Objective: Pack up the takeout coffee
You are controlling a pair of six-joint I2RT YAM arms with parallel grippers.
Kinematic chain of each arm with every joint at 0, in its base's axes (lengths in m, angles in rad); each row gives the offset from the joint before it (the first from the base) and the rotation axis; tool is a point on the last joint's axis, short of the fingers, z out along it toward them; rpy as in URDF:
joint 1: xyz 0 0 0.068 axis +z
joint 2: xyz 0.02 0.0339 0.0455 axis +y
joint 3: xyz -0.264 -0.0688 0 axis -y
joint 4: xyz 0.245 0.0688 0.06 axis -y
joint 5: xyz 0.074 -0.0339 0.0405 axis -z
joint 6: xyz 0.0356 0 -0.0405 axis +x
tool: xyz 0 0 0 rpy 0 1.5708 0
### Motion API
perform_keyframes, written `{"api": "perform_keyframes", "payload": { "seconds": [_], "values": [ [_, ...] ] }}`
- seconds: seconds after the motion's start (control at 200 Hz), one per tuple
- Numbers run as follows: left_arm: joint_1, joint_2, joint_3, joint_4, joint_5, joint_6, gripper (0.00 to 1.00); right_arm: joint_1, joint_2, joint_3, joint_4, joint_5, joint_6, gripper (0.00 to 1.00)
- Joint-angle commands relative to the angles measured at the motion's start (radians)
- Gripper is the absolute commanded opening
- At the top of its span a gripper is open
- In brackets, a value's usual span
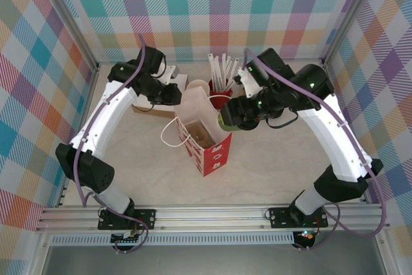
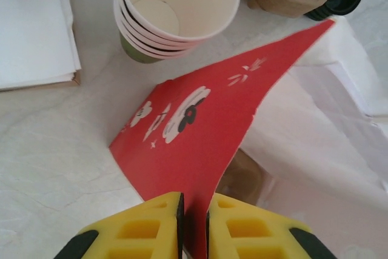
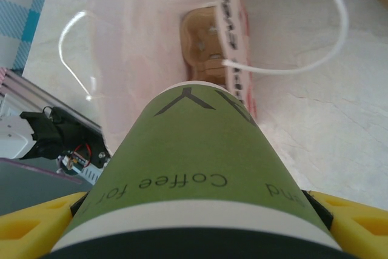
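1. Green takeout coffee sits at the bottom middle of our right wrist view, squeezed in our right gripper.
2. Our left gripper, bottom middle, pinches the red bag wall.
3. We think we are bagging it. Next, we lower it gently into the open top.

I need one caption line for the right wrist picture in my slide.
Right gripper holds the green coffee cup, bottom first, pointed at the open paper bag.
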Motion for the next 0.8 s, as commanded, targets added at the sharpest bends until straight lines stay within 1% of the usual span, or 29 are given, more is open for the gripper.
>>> {"api": "perform_keyframes", "payload": {
  "seconds": [0.0,0.195,0.315,0.8],
  "values": [
    [-0.031,-0.063,-0.033,0.05,0.015,-0.09,0.16,0.045,0.027,0.046,-0.025,0.016,0.052,0.8],
    [-0.05,-0.108,-0.083,0.091,0.007,-0.173,0.16,0.107,0.08,0.051,-0.013,0.047,0.08,0.79],
    [-0.057,-0.134,-0.118,0.118,0.026,-0.196,0.16,0.139,0.117,0.053,-0.008,0.056,0.086,0.8],
    [-0.069,-0.191,-0.163,0.114,0.015,-0.213,0.16,0.2,0.252,0.057,-0.024,0.083,0.102,0.8]
  ]
}}
